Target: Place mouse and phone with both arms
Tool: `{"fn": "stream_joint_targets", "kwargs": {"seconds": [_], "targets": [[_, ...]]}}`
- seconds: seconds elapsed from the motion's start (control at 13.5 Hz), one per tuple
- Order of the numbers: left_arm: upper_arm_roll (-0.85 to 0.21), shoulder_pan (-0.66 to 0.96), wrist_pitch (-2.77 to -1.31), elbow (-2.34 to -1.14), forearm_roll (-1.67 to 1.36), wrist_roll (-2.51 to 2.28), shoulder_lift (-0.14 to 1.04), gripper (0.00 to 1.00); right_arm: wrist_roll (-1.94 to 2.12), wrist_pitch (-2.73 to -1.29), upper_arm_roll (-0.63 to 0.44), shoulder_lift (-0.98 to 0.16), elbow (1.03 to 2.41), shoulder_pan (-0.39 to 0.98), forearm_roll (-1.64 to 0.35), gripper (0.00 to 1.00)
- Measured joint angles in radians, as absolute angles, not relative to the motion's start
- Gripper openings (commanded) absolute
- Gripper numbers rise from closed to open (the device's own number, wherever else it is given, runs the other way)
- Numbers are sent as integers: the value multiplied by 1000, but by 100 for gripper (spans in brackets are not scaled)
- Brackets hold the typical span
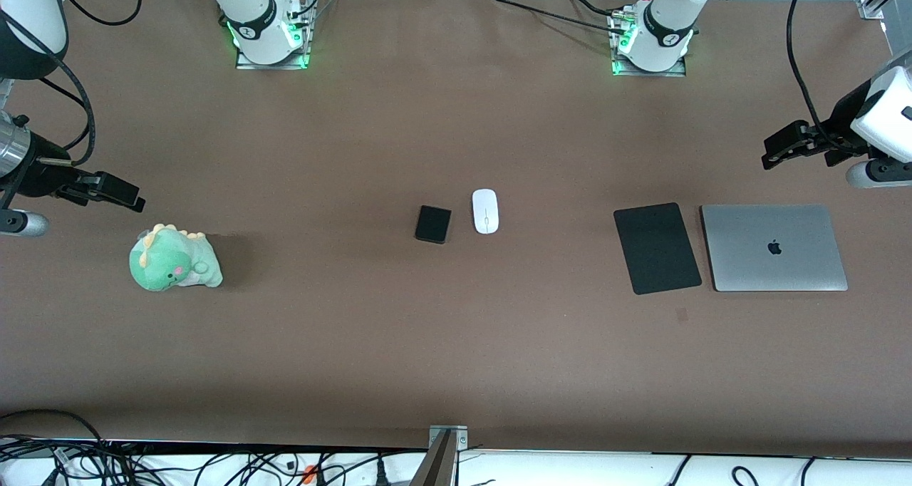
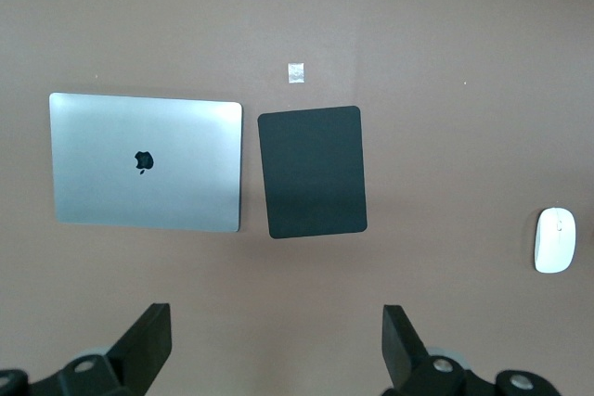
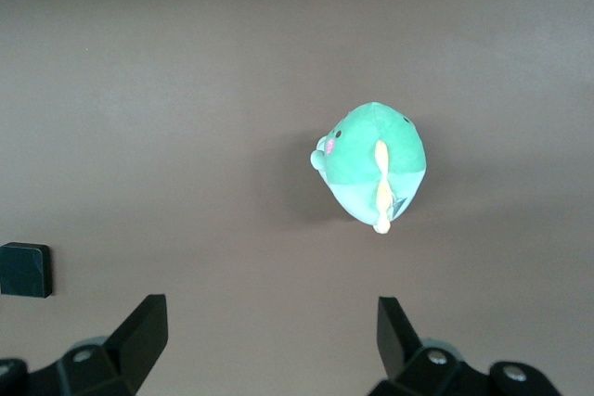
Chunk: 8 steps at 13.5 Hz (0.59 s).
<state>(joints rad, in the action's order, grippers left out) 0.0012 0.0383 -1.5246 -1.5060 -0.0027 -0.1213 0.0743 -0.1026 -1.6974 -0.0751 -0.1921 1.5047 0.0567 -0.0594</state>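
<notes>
The white oval mouse [image 1: 485, 211] lies at the middle of the table, and the small black phone [image 1: 433, 224] lies beside it toward the right arm's end. The mouse also shows in the left wrist view [image 2: 555, 240], and the phone in the right wrist view [image 3: 25, 269]. My left gripper [image 1: 767, 154] hangs open and empty over bare table at the left arm's end, by the laptop; its wrist view [image 2: 277, 312] shows wide jaws. My right gripper [image 1: 135, 197] hangs open and empty over the right arm's end, by the dinosaur, also seen in its wrist view [image 3: 270, 303].
A flat black mouse pad [image 1: 657, 248] [image 2: 312, 172] and a shut grey laptop [image 1: 774, 247] [image 2: 146, 162] lie side by side toward the left arm's end. A green plush dinosaur [image 1: 173, 259] [image 3: 371, 169] sits toward the right arm's end. A small tape patch [image 1: 682, 315] marks the table nearer the camera than the pad.
</notes>
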Motion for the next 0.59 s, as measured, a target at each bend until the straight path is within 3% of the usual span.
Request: {"fn": "stream_joint_targets", "kwargs": {"seconds": [0.59], "targets": [[10, 26, -1528, -1506, -3, -121, 71, 100, -102, -1659, -74, -192, 1505, 70, -59, 100]]}}
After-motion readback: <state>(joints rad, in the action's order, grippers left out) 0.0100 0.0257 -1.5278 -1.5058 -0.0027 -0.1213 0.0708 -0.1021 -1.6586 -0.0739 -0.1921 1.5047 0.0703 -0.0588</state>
